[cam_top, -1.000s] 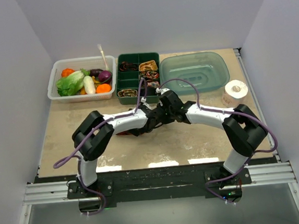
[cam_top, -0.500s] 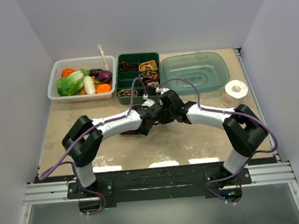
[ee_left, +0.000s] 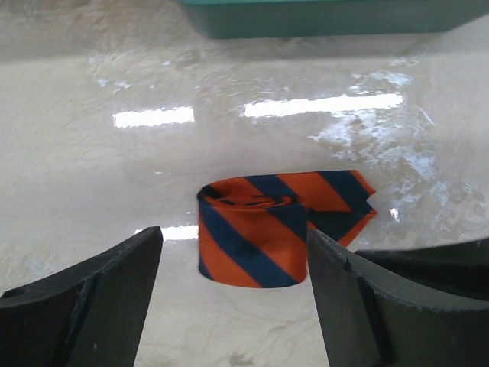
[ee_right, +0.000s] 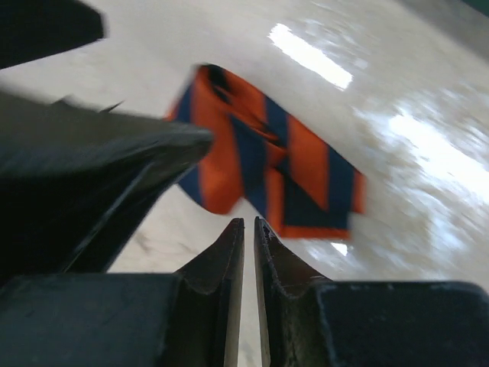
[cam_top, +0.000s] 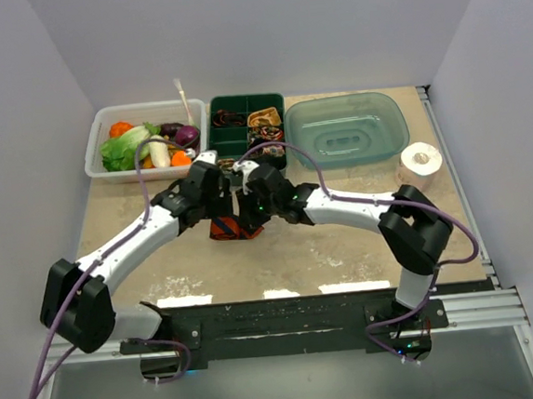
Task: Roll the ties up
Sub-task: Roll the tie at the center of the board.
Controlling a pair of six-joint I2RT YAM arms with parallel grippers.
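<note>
My left gripper [ee_left: 233,235] is spread wide and holds nothing. The orange-and-dark-blue diagonally striped fabric necktie [ee_left: 252,241] sits on the glossy tan tabletop [ee_left: 114,168] just ahead of it. It lines up with the gap between the fingers and touches neither.

Most of the tie is wound into a short fat coil standing on edge, spiral facing up. The pointed tail lies flat and unrolled toward the right-finger side.

The right gripper [ee_right: 249,229] has its fingers pinched to a hairline slit with nothing between them. The tie is ahead of its tips and apart from them. That view is blurred, so I can't tell how near. The dark bulk to its left is probably my other gripper, unconfirmed.

My read:
- **Left:** the wide opening is set to straddle the coil and clamp it so it doesn't spring open.
- **Right:** the closed tips make a narrow poker for pressing the loose tail onto the coil.
- **Progress:** the roll is mostly done and the tail is what's left.
- **Risk:** slick fabric on a shiny table, so an off-centre squeeze could slide or unwind the coil.

The dark green divided plastic tray [cam_top: 244,97] with small coiled ties [cam_top: 265,117] lies beyond both grippers. I'd guess it's the drop-off.
</note>
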